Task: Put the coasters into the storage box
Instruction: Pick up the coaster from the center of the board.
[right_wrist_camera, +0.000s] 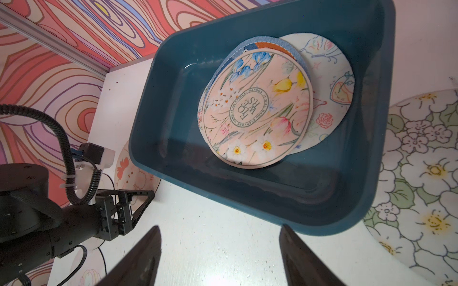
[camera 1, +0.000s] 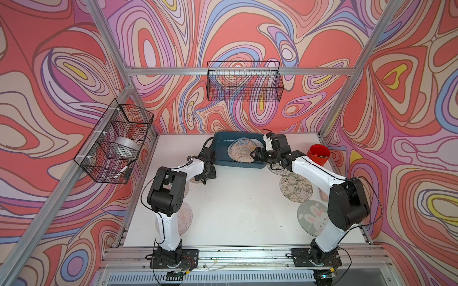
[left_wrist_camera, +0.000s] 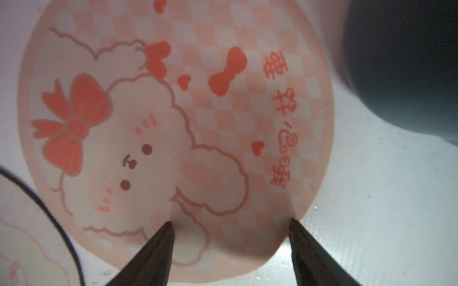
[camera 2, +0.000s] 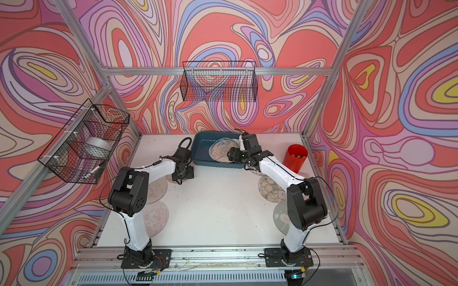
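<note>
Few coasters [right_wrist_camera: 257, 109] in the storage box [right_wrist_camera: 322, 190], several on the bench [camera 1: 235, 210]; left claw [left_wrist_camera: 231, 221] apart over pink one [left_wrist_camera: 173, 123] (right claw [right_wrist_camera: 219, 226] apart too, empty).

The teal storage box [right_wrist_camera: 247, 198] sits upright just ahead of the right gripper [right_wrist_camera: 219, 225]; inside it coasters overlap, a peach floral coaster [right_wrist_camera: 257, 109] on top of a blue-rimmed coaster [right_wrist_camera: 247, 43] and a white butterfly coaster [right_wrist_camera: 329, 74]. A pink checked coaster [left_wrist_camera: 173, 123], printed with a fluffy cartoon animal and red bows, lies flat under the left gripper [left_wrist_camera: 231, 221], its rim right at the jaws; a white-flower coaster [right_wrist_camera: 421, 173] lies flat beside the box.
</note>
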